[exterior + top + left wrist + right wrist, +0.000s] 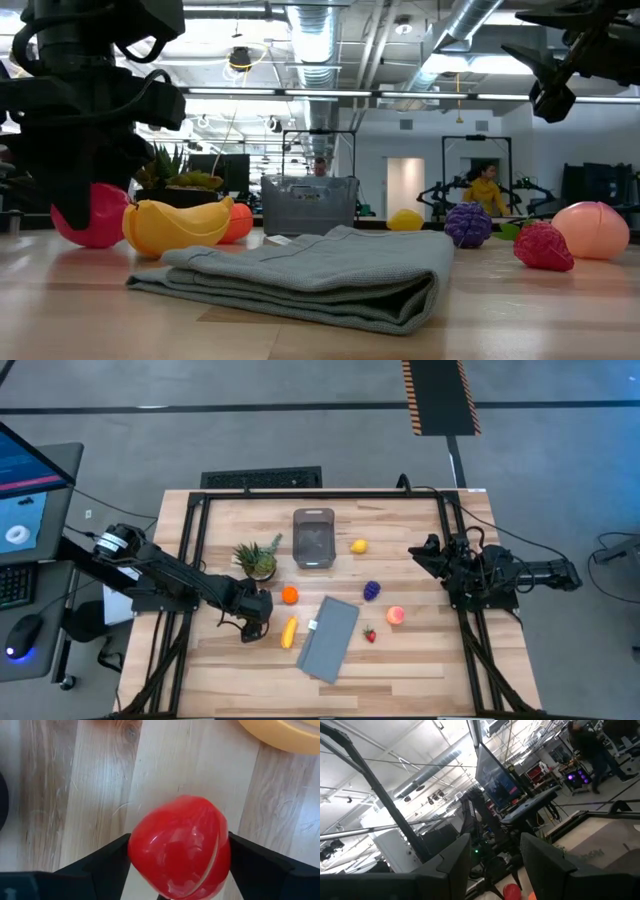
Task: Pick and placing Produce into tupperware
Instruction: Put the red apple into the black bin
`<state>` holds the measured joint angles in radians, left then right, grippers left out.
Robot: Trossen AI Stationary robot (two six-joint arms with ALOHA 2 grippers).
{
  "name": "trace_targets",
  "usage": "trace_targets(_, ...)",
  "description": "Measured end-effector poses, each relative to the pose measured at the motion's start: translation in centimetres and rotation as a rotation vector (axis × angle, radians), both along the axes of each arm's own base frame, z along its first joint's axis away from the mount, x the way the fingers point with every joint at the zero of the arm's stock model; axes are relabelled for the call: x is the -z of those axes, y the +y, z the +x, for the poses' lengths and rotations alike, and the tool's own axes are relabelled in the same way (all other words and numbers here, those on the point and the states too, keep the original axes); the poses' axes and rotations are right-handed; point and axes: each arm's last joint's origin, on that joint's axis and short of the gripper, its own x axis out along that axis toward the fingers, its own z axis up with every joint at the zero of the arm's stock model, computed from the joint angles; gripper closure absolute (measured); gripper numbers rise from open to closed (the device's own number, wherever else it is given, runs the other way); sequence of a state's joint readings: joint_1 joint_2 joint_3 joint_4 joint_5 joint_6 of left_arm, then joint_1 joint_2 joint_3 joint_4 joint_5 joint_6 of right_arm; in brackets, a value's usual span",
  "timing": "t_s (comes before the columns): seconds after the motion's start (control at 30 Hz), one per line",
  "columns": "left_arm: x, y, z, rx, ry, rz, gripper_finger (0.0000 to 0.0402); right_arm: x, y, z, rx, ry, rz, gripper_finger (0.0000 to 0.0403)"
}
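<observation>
- Farthest left, our left tool point(254, 628) sits low on the tabletop point(420, 660) with its two fingers point(107, 862) pressed on either side of the red fruit point(180, 847); the wrist view shows both pads touching its skin, so we read it as clamped on the fruit, which rests on the wood.
- That red fruit looks like glossy hollow plastic with a seam across it: light and stiff, but slippery. We judge the widest part, gripped across the seam, the safest hold.
- Just beside it lies the banana point(289, 632), with the orange point(290, 595) behind it and the potted plant farther back.
- In the middle, the folded grey cloth point(330, 638) lies flat, and the tupperware point(314, 538) stands open at the back, well apart from the red fruit; from above we see no fruit inside it.
- Right of the tub sits the lemon point(359, 546); nearer are the grapes point(372, 591), the strawberry point(370, 635) and the peach point(396, 615). We expect all of them to be light, hard and prone to roll.
- At the far right, our right tool point(418, 550) waits raised at the tabletop's edge, fingers about half open and holding nothing.
</observation>
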<state>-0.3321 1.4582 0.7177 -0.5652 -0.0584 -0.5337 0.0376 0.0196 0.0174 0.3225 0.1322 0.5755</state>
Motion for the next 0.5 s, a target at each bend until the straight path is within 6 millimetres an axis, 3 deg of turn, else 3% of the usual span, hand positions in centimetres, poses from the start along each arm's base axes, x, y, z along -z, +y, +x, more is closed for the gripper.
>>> trace_targets(0.5, -0.02, -0.01, 0.00, -0.045, 0.002, -0.015, 0.0129, 0.00, 0.00, 0.00, 0.000, 0.000, 0.000, 0.0207)
